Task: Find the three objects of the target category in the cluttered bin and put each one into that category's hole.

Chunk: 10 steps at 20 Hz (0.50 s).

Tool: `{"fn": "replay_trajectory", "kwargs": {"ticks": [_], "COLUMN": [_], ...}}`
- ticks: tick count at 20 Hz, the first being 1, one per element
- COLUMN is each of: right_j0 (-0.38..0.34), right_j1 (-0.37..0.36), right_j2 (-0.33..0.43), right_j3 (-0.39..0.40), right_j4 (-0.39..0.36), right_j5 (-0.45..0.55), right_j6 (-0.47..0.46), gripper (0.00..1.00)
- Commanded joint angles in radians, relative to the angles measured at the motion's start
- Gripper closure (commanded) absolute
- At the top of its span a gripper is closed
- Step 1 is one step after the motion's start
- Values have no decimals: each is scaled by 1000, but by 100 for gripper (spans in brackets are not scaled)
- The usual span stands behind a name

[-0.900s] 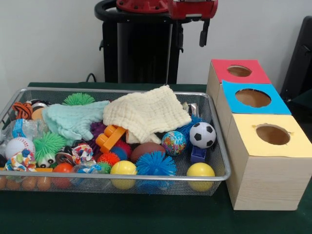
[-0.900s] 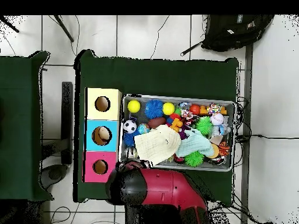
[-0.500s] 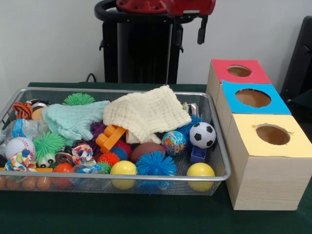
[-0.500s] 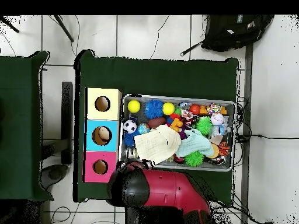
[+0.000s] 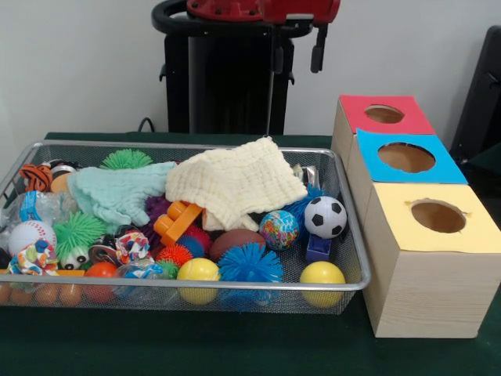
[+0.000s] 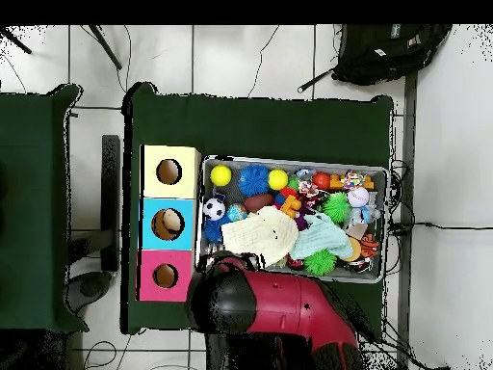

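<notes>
Yellow, blue and pink tops mark the three holes of the box [image 5: 423, 227], which stands in a row just beside the bin [image 5: 180, 286] on the green table [image 5: 235, 348]; something pale lies in the blue hole [image 6: 168, 224], seen from overhead. Which category is the target I cannot tell. A cream cloth [image 5: 235, 182] and a mint cloth [image 5: 117, 192] drape over balls, spiky balls and blocks heaped in the wire bin; a football [image 5: 235, 241] lies with its long axis along the bin. White tiled floor surrounds the table, with a black bag [image 6: 385, 53] on it. The hand [image 5: 317, 51] hangs high behind the bin; it is open and holding nothing.
</notes>
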Motion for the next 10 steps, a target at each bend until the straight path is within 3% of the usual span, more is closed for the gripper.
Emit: {"fn": "replay_trajectory", "kwargs": {"ticks": [1, 10], "right_j0": [-36, -28], "right_j1": [78, 135], "right_j2": [36, 14], "right_j3": [-108, -177], "right_j4": [-32, -63], "right_j5": [-63, -65], "right_j6": [67, 66], "gripper": [0, 0]}}
